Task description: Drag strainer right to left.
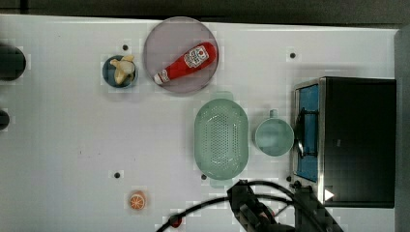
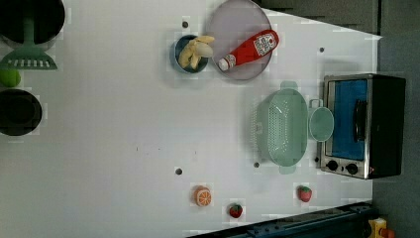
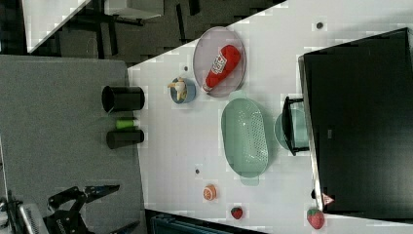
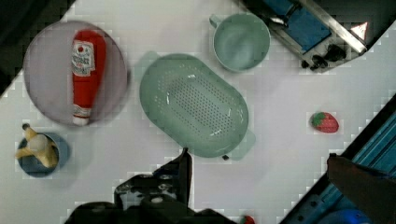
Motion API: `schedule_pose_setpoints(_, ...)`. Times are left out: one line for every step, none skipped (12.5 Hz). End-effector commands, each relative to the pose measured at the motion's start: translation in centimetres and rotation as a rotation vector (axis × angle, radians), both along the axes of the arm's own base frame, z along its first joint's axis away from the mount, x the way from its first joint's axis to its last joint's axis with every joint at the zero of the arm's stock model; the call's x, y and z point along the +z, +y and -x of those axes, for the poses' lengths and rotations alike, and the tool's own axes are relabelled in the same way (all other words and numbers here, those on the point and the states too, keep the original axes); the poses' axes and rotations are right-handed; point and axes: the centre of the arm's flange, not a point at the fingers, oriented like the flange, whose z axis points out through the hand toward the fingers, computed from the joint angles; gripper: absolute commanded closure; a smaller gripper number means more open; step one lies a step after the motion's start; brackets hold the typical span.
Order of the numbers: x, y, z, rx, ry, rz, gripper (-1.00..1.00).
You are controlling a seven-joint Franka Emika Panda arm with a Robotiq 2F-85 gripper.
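step: getting ready, strainer not touched yet | arm: gripper (image 4: 257,161) high up near the table's front edge, fingers spread wide, holding nothing | strainer (image 1: 221,138): flat on the table, just beside the mug (image 1: 273,137) by the toaster oven (image 1: 355,140) | next: I think go down, hook the rim, pull toward the top view's left

Mint-green oval strainer (image 1: 221,138) sits upright, touching nothing.
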Motion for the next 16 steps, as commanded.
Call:
schedule_pose_setpoints(-12.3,2.5,-4.8,-0.004,0.209,-0.01,-1.0)
schedule_pose_setpoints(-14.9,2.5,-5.6,-0.03,0.201,-0.01,-1.0)
schedule_pose_setpoints(-17.6,2.6,-6.3,-0.074,0.192,-0.01,-1.0)
schedule_pose_setpoints(-20.2,2.7,-6.8,-0.133,0.181,-0.012,-1.0)
schedule_pose_setpoints(-22.8,2.8,-7.4,-0.197,0.164,-0.014,-1.0)
schedule_pose_setpoints(-25.3,2.9,-7.9,-0.261,0.147,-0.018,-1.0)
schedule_pose_setpoints(-27.7,3.0,-8.3,-0.322,0.131,-0.022,-1.0)
schedule_pose_setpoints(-29.8,3.0,-8.8,-0.373,0.133,-0.024,-1.0)
schedule_pose_setpoints(-31.8,3.0,-9.4,-0.412,0.146,-0.023,-1.0)
schedule_pose_setpoints(-33.8,2.9,-10.0,-0.453,0.161,-0.02,-1.0)
schedule_pose_setpoints(-35.8,2.9,-10.6,-0.503,0.172,-0.018,-1.0)
schedule_pose_setpoints(-37.8,3.0,-11.2,-0.548,0.177,-0.016,-1.0)
schedule_pose_setpoints(-39.6,3.3,-11.5,-0.567,0.174,-0.016,-1.0)
schedule_pose_setpoints(-41.3,3.7,-11.9,-0.56,0.157,-0.02,-1.0)
schedule_pose_setpoints(-42.7,4.2,-12.4,-0.547,0.127,-0.028,-1.0)
schedule_pose_setpoints(-44.3,4.6,-12.7,-0.538,0.106,-0.034,-1.0)
